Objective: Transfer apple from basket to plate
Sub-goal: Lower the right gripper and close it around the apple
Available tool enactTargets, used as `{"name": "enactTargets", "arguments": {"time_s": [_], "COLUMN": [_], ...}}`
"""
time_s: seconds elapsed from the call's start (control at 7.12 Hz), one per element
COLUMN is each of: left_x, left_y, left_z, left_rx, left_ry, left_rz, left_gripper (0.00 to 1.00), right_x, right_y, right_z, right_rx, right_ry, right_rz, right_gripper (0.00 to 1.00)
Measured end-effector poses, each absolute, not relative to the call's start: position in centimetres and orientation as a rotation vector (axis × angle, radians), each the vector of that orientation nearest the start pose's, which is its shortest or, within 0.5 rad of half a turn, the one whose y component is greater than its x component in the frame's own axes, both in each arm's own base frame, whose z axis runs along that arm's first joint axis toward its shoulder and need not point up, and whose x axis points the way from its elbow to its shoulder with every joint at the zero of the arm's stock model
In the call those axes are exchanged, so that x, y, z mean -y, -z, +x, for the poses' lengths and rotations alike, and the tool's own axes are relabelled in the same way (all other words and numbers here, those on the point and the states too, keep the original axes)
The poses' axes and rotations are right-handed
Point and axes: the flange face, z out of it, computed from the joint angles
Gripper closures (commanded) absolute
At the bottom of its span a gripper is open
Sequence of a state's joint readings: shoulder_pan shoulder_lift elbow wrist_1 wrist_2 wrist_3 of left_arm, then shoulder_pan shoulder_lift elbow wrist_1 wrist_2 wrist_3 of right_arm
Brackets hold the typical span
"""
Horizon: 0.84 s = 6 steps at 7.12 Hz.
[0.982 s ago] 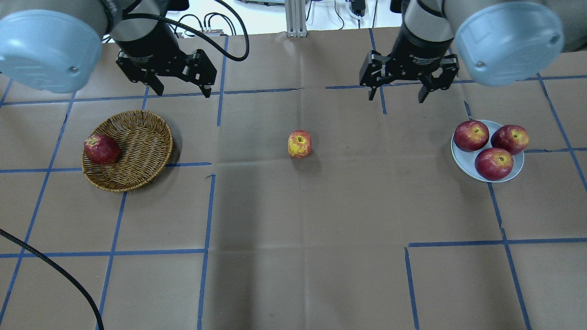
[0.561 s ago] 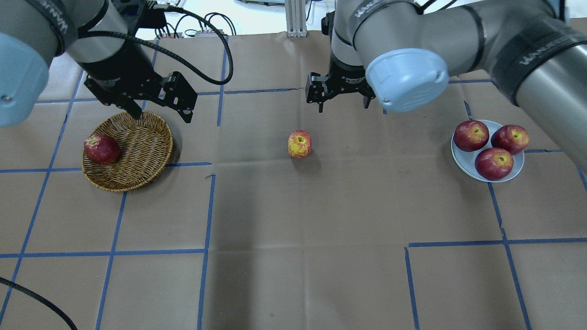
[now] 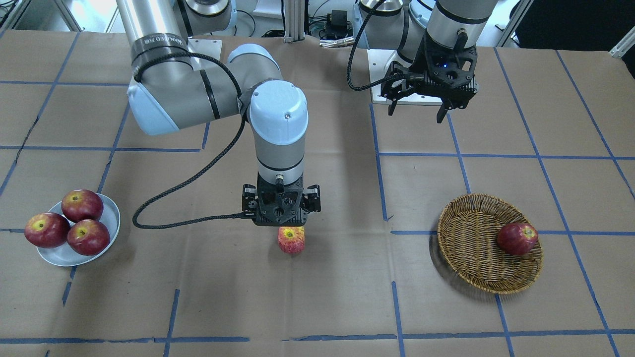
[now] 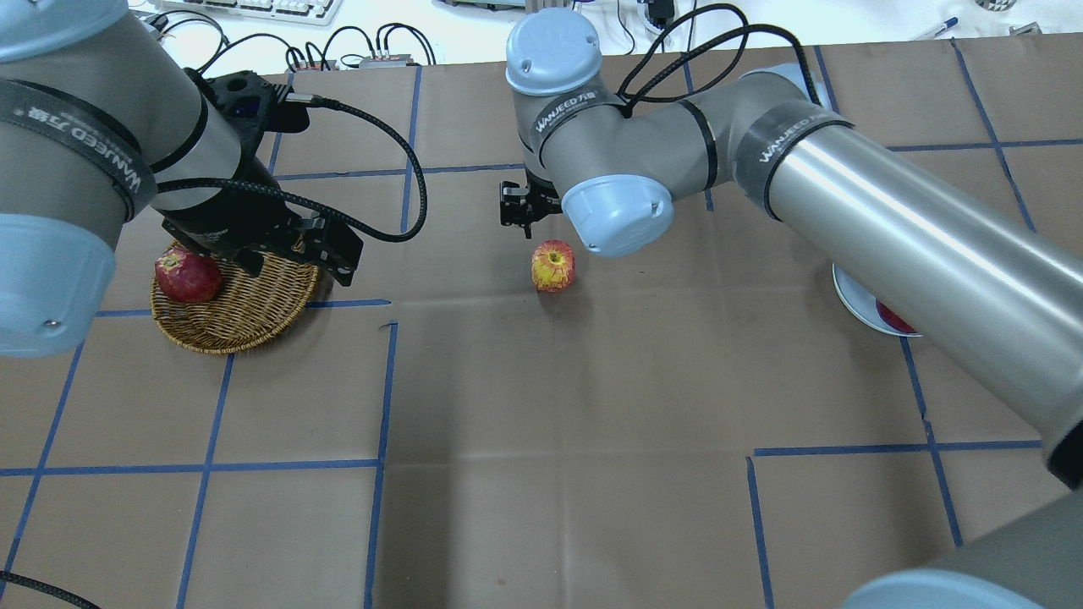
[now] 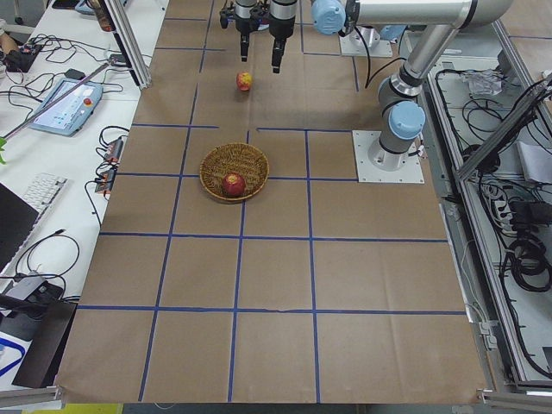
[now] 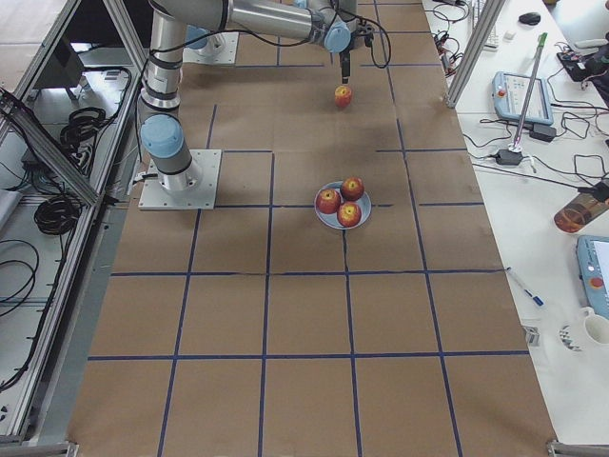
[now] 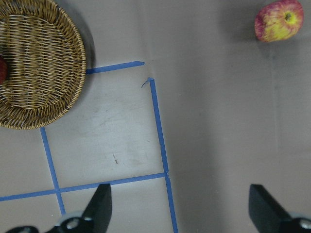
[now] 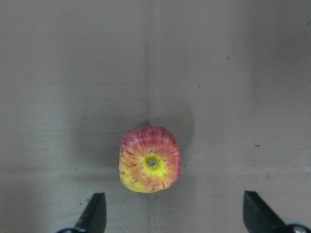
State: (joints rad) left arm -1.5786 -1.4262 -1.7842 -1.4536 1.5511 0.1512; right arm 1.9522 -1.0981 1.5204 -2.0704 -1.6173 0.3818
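Note:
The apple, pinkish-red with yellow streaks, lies on the brown paper mid-table, outside the basket; it also shows in the front view and the right wrist view. My right gripper hangs open just above it, one finger to each side, apart from it. The wicker basket is on my left and holds one dark red apple. My left gripper is open and empty, high above the table near the basket's inner side. The plate is on my right.
Three dark red apples fill most of the plate. In the overhead view my right arm hides most of the plate. Blue tape lines cross the brown paper. Keyboards, cables and a pendant lie beyond the table ends.
My right arm swung left across the table, bringing its open gripper over the apple. My left gripper moved toward the basket. Both stayed open; no apple has moved.

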Motion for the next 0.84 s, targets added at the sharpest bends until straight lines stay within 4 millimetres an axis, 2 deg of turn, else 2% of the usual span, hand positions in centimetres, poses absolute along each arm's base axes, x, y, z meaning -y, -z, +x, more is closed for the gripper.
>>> {"name": "enactTargets", "arguments": {"time_s": [0.28,0.56,0.7,0.84], "left_x": [43.6,43.6,43.7,43.7], "left_y": [-45.6,-45.6,-45.6,-45.6], "left_z": [-13.8,-13.8,-13.8,-13.7], "left_rx": [-3.149,-3.149,-3.149,-3.148], "left_ry": [0.074,0.073,0.073,0.076], "left_rz": [0.252,0.256,0.257,0.257], "left_gripper": [0.02,0.02,0.02,0.02], "right_x": [57.3,57.4,57.4,57.6], "right_y": [-24.5,-20.8,-19.9,-19.4], "right_z": [37.1,37.2,37.3,37.3], "right_rx": [-3.161,-3.179,-3.182,-3.179], "right_ry": [0.114,0.048,0.036,0.048], "right_rz": [0.004,0.001,0.002,0.003], "right_gripper": [0.00,0.01,0.04,0.16]}}
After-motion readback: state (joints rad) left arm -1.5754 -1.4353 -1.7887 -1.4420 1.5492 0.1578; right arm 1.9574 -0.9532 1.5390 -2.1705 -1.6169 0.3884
